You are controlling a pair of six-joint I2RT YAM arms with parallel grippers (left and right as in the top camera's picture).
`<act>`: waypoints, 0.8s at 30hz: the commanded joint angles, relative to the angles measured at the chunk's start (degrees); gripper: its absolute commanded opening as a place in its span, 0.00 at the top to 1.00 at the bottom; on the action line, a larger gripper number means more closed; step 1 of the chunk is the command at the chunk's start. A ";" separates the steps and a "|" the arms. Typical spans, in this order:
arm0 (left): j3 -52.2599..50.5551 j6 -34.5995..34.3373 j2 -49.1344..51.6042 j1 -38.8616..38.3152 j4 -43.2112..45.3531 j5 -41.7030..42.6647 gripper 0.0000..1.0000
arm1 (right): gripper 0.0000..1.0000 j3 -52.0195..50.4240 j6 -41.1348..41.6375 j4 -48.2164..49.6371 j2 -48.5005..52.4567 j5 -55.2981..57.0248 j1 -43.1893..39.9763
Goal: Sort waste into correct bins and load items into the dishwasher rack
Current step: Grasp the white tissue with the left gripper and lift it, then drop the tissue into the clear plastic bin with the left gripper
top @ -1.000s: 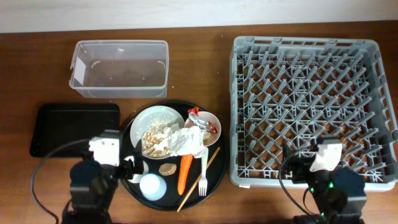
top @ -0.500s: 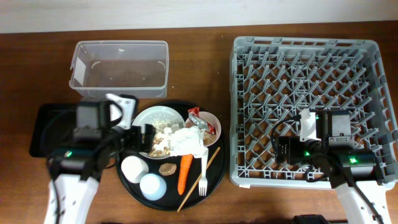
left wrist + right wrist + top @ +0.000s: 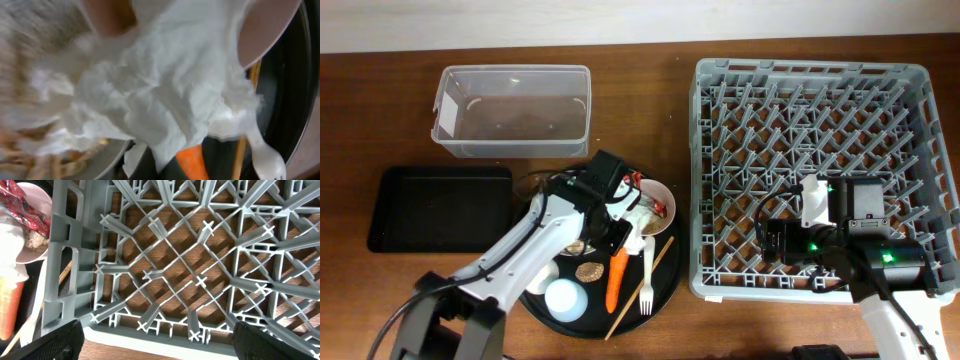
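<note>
Left gripper (image 3: 616,222) down at white tissue (image 3: 165,95) on round tray (image 3: 665,278) – shut, pinching it. Tissue sits on rice bits (image 3: 55,157) – lift could spill them onto desk (image 3: 640,55). Right gripper (image 3: 159,344) spread, above rack (image 3: 80,230).

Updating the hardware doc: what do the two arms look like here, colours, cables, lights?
Left arm: white tubular links, black joints and black wrist block, black cable looping by its base. Right arm: black housings, a white block near the wrist, white lower link, green lights lit, black cable loop. Its fingers are dark grey.
</note>
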 commanded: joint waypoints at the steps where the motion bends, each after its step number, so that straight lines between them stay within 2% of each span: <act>1: 9.88 0.26 -4.57 -0.07 -4.39 -7.28 1.00 | 0.02 1.18 0.00 0.02 -0.11 -0.28 -0.22; 2: 12.04 0.28 -6.62 -0.07 -4.92 -9.07 1.00 | 0.02 1.18 -0.02 0.04 -0.11 -0.28 -0.20; 4: 14.82 0.26 -9.79 1.38 -3.65 -18.05 1.00 | 0.02 1.18 -0.02 0.04 -0.11 -0.28 -0.20; 5: 15.54 0.26 -9.81 3.45 -1.86 -19.37 1.00 | 0.02 1.18 -0.02 0.04 -0.11 -0.28 -0.20; 9: 15.54 0.26 -7.19 15.80 15.67 -14.58 1.00 | 0.02 1.18 -0.02 0.04 0.00 -0.31 -0.20; 11: 15.54 0.28 -2.84 18.64 22.93 -14.38 0.99 | 0.02 1.18 0.00 0.04 0.11 -0.31 -0.20; 13: 15.54 0.26 6.32 20.39 29.81 -14.38 0.99 | 0.02 1.18 0.00 0.04 0.11 -0.31 -0.20; 15: 15.54 0.24 11.93 21.49 32.06 -12.94 0.99 | 0.02 1.18 0.00 0.02 0.11 -0.31 -0.20; 16: 15.54 0.22 12.83 21.57 32.41 -12.63 0.91 | 0.02 1.18 0.00 0.02 0.11 -0.31 -0.20; 17: 15.89 0.28 12.46 21.46 32.81 -11.93 0.66 | 0.02 1.18 -0.02 0.04 0.11 -0.31 -0.20; 18: 16.70 0.26 11.72 21.46 32.63 -11.34 0.22 | 0.02 1.18 -0.02 0.02 0.11 -0.31 -0.20; 19: 17.79 0.24 9.68 21.46 30.82 -11.28 0.04 | 0.02 1.18 0.00 -0.02 0.11 -0.31 -0.20; 20: 18.25 0.24 6.71 21.46 26.97 -8.09 0.01 | 0.02 1.18 0.00 -0.17 0.11 -0.31 -0.20; 22: 18.25 0.22 0.11 21.44 14.08 5.05 0.01 | 0.01 1.18 0.00 -0.17 0.11 -0.31 -0.20; 24: 18.21 -1.51 -1.64 19.32 0.46 8.13 0.00 | 0.02 1.18 -0.02 -0.17 0.11 -0.31 -0.20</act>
